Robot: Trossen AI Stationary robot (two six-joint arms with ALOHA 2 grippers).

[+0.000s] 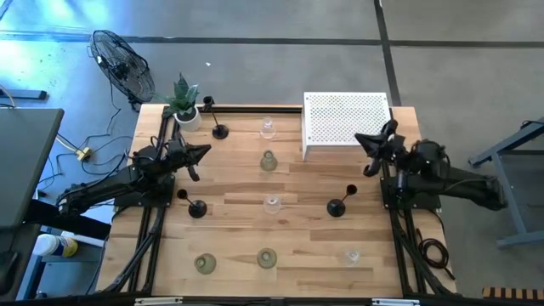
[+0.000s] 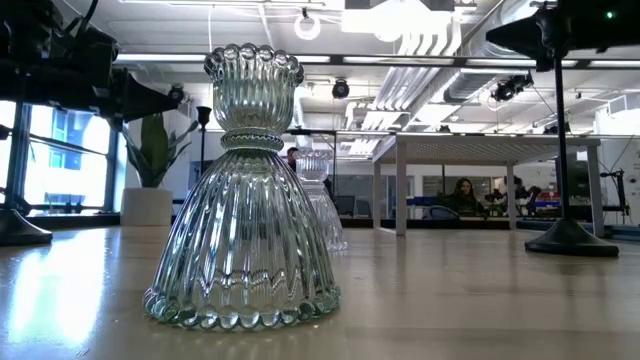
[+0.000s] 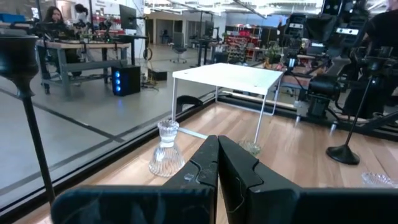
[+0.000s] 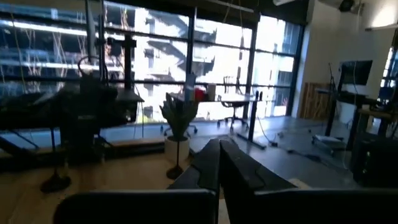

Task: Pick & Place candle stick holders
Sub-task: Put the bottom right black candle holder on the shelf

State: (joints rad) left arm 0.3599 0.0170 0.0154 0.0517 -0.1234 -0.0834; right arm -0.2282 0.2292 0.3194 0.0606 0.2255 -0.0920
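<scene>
1. The candle stick holders stand spread over the wooden table (image 1: 238, 200): black ones (image 1: 197, 208) at 9, 11 and 3 o'clock, clear ones (image 1: 272, 204) in the middle, at 12 and at 5 o'clock, green ones (image 1: 267, 258) at 6, 7 and just above the middle.
2. The left gripper (image 1: 202, 151) hangs at 10 o'clock, fingers pressed together, holding nothing.
3. The right gripper (image 1: 364, 139) hangs at 2 o'clock by the white box (image 1: 344, 119), fingers pressed together too, holding nothing.

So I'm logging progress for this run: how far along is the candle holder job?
Nothing looks done or in hand. The black thin-stemmed holders, clear glass holders and pale-green glass holders all stand scattered across the wooden table. The left gripper and right gripper are shut and empty, raised at either side. All nine remain.
</scene>
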